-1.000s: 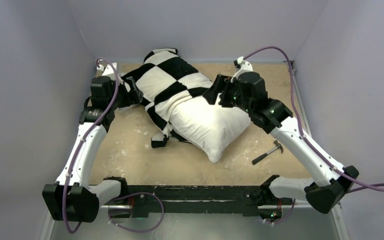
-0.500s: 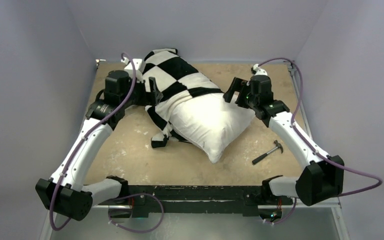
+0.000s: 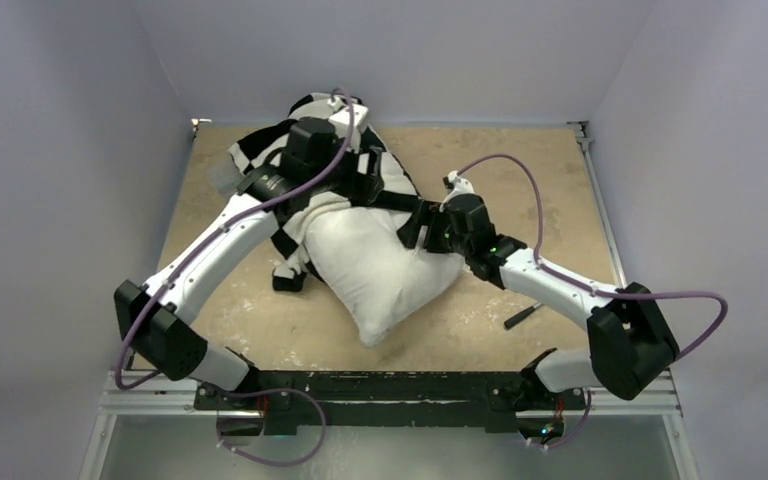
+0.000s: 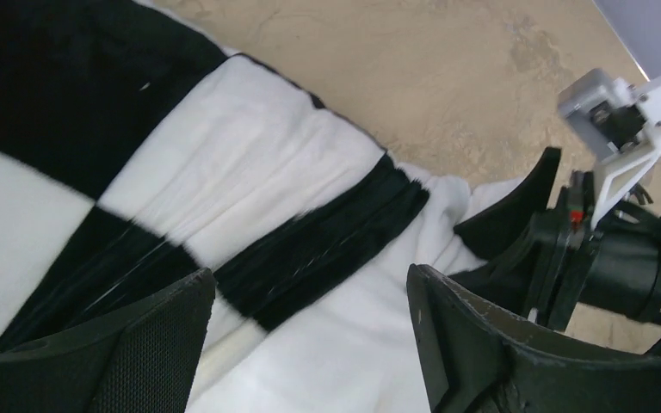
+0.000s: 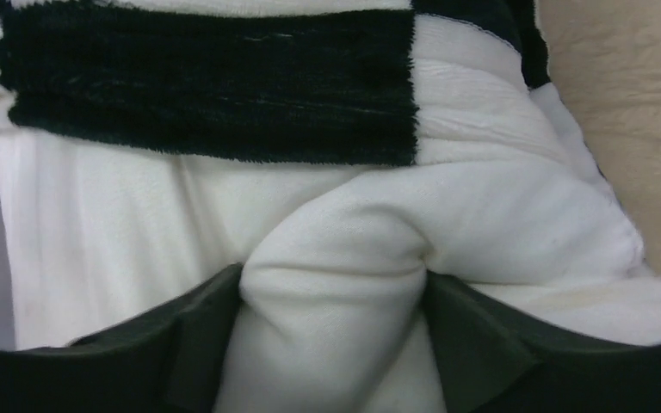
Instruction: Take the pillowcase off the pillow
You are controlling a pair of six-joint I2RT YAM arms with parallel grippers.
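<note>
Where the right arm (image 3: 560, 285) crosses the lower right of the top view, only a tool's dark handle (image 3: 520, 317) shows beside it on the scuffed tan surface (image 3: 530, 160). Bare room lies at upper right and lower left, and pale walls close three sides. The plump white pillow (image 3: 375, 275) sits mid-frame, its upper end inside the bunched, plush checkered pillowcase (image 3: 392, 178). The right claw (image 5: 336, 292) pinches a pillow fold. The left claw (image 4: 305, 284) gapes wide, empty, over the pillowcase.

You see plush, ribbed cloth on the pillowcase (image 5: 206, 95), smooth matt fabric on the pillow (image 5: 336, 284), and a rough, mottled desk (image 3: 570, 180).
</note>
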